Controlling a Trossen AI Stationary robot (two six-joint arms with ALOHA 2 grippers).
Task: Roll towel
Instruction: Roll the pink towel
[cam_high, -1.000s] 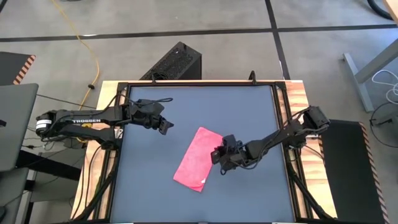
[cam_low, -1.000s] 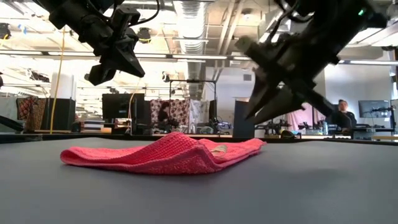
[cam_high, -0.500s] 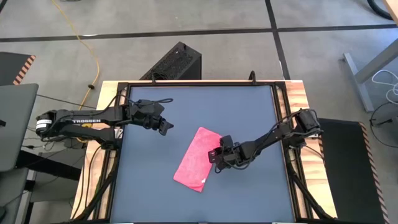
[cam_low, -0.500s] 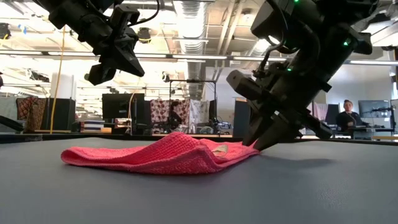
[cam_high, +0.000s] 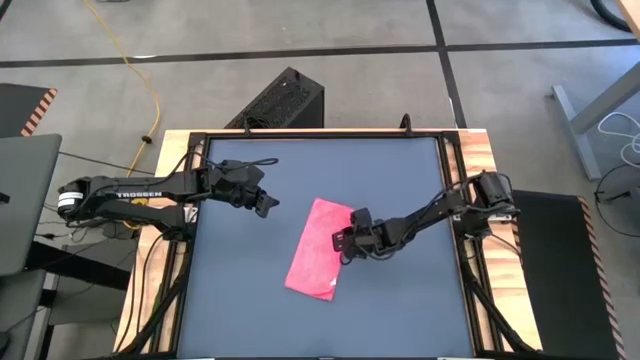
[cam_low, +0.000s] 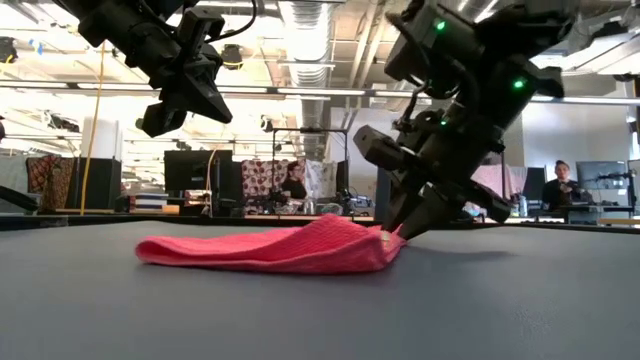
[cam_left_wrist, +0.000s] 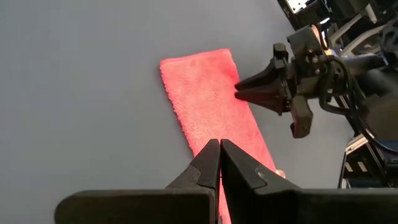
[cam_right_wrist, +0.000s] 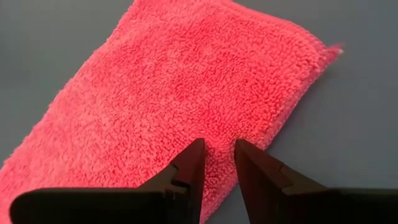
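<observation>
In the last second the right gripper (cam_high: 345, 243) had dropped to the small bright pink soft towel (cam_high: 319, 248) and turned it a little on the dark grey desk (cam_high: 240, 300). Its fingers, part open, pressed on the towel's right long edge, grasping nothing that I could see, so rolling looked about to begin. The towel lay flat mid-desk, its long axis running from far right to near left. The left gripper (cam_high: 266, 206) hung clenched, far left.

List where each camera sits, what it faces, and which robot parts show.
High view: overhead, straight down on towel, both arms.
Low view: table height, level across; right claw at towel's edge.
Left wrist: raised, over left claw, shut.
Right wrist: close, right claw's fingers on towel.
Shared: every view shows the towel; all four show the right claw.
</observation>
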